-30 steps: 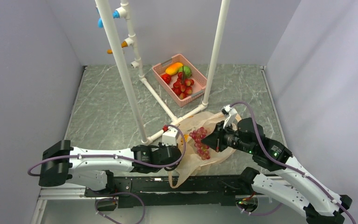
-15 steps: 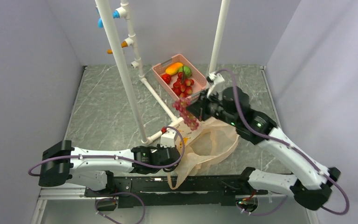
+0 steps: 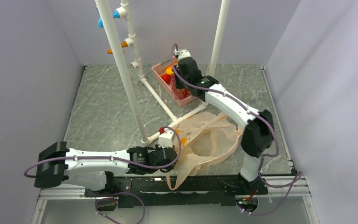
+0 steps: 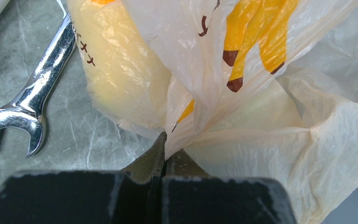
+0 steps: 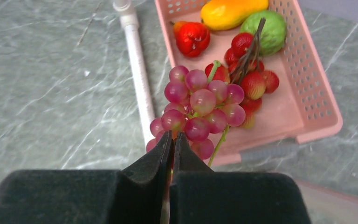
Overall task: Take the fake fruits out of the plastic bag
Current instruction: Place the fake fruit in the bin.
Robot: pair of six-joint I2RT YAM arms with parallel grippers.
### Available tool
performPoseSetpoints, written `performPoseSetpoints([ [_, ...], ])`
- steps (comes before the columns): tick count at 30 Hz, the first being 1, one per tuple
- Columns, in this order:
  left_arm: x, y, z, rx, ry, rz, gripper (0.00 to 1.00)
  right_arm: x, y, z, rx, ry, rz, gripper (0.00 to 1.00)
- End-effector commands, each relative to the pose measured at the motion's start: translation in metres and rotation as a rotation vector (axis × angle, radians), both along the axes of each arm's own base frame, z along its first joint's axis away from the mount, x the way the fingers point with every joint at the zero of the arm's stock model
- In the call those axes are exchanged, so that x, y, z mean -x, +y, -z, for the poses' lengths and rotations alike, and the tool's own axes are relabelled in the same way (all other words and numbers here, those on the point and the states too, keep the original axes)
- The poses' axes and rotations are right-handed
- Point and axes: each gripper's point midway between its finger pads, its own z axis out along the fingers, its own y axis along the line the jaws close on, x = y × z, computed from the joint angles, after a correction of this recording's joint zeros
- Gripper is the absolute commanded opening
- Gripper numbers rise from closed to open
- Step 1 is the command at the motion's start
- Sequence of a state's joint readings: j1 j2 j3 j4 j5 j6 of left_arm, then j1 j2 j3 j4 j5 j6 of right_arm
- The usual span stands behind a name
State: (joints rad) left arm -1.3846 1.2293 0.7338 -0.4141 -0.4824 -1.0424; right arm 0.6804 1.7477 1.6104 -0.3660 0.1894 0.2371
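Bright, even light; soft shadows; glare on wrench (image 4: 43,83).

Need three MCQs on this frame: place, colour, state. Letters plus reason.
1. Where is the grape bunch? A) inside the plastic bag B) in the right gripper, at the basket C) in the left gripper
2. Basket colour? A) pink B) blue C) white
3. Left gripper is: A) open B) shut on the plastic bag C) shut on the grape bunch
1 B: it hangs from that shut gripper. 2 A: its slotted walls are pink. 3 B: bag film is pinched in it.
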Motion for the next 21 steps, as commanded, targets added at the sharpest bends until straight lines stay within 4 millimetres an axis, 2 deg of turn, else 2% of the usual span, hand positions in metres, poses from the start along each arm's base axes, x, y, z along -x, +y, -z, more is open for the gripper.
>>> performPoseSetpoints([
  [1,0.001,-0.009,-0.015,0.073,-0.001,0.007,0.0,-0.051,0.003,-0.03,0.061,-0.141,0.067,0.0],
  [2,0.002,-0.009,-0.016,0.067,-0.001,0.01,0.0,-0.061,0.004,-0.018,0.095,-0.131,0.08,0.0],
  [7,0.004,-0.007,-0.012,0.066,0.008,0.012,0.0,-0.095,-0.005,0.005,0.221,-0.136,0.153,0.0],
  [11,0.005,-0.004,-0.011,0.083,0.014,0.006,0.0,-0.113,-0.011,0.02,0.285,-0.134,0.167,0.0],
  [14,0.005,-0.002,-0.011,0.082,0.013,0.004,0.0,-0.122,-0.008,0.029,0.288,-0.123,0.155,0.0],
  [15,0.005,-0.001,-0.011,0.079,0.012,0.004,0.0,-0.125,-0.008,0.032,0.31,-0.122,0.138,0.03],
  [16,0.005,-0.001,-0.012,0.078,0.011,0.003,0.0,-0.128,-0.006,0.035,0.316,-0.117,0.127,0.12],
  [19,0.005,-0.001,-0.013,0.078,0.008,0.003,0.0,-0.136,-0.002,0.037,0.329,-0.114,0.115,0.49],
  [21,0.004,-0.001,-0.014,0.078,0.006,0.002,0.0,-0.136,-0.001,0.033,0.33,-0.099,0.119,0.58],
])
